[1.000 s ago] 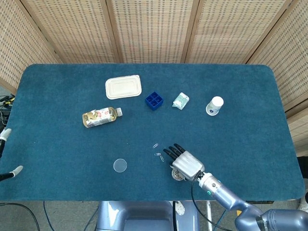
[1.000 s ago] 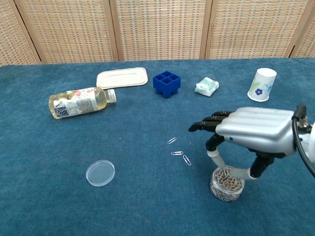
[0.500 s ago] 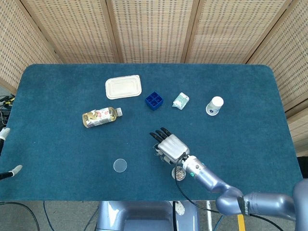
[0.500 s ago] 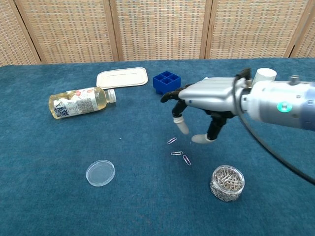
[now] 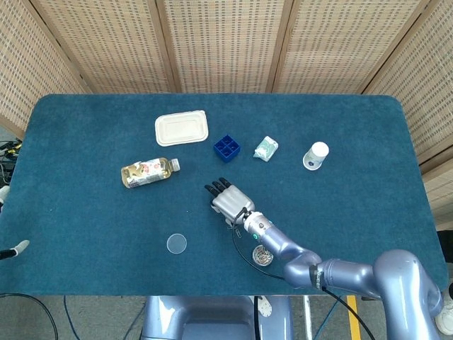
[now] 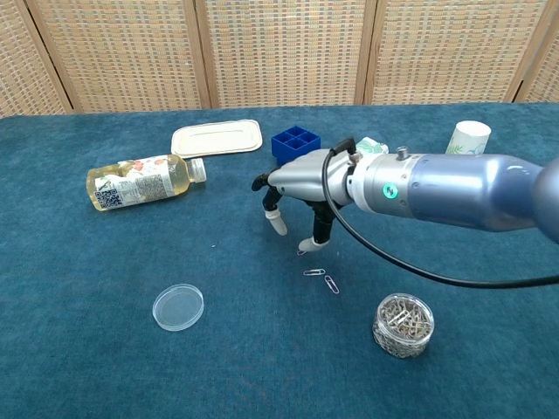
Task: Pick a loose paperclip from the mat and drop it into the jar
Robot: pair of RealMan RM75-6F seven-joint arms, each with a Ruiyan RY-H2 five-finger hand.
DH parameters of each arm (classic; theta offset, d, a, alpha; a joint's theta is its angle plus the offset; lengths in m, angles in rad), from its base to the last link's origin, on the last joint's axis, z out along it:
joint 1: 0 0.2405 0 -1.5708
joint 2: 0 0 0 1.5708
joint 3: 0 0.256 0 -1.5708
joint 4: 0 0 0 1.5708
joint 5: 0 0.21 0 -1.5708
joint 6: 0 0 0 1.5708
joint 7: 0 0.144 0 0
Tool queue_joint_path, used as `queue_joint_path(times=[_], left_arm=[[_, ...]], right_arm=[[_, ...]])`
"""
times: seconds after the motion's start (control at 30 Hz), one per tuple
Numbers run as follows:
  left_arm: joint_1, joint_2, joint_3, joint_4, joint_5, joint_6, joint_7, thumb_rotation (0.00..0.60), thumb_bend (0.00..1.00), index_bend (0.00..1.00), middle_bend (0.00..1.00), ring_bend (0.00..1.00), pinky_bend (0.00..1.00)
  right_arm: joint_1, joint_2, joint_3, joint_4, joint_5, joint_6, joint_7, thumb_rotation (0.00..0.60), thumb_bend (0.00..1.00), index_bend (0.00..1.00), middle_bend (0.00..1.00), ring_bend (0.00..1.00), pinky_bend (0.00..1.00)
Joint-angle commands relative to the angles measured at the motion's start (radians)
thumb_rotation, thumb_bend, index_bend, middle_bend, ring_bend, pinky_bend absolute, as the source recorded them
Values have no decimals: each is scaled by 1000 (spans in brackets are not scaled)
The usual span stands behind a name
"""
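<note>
You are carrying the right hand away from the jar and out over the loose paperclips, so a fresh pick is starting. Fingers are hanging apart, tips pointing down, holding nothing; one pale tip is hovering just beside the nearest clip. The clips are thin bent wire lying flat on the napped blue mat. The jar is clear, round, lidless and packed with clips. The left hand is barely showing; I cannot tell its state.
</note>
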Motion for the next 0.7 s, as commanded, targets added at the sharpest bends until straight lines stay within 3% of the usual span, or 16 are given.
queue_joint_path(times=[0.03, 0.37, 0.7], left_arm=[[-4, -2, -3, 3, -7, -6, 2, 600, 4, 0, 0, 0, 0], [-10, -5, -4, 5, -18, -17, 10, 600, 5, 0, 0, 0, 0], [-13, -11, -1, 5, -17, -18, 22, 600, 4, 0, 0, 0, 0]], right_arm=[[14, -20, 1, 33, -2, -8, 24, 600, 276, 438, 35, 0, 0], [31, -45, -17, 100, 4, -11, 32, 600, 277, 438, 35, 0, 0], [17, -21, -53, 81, -4, -7, 40, 600, 277, 445, 35, 0, 0]])
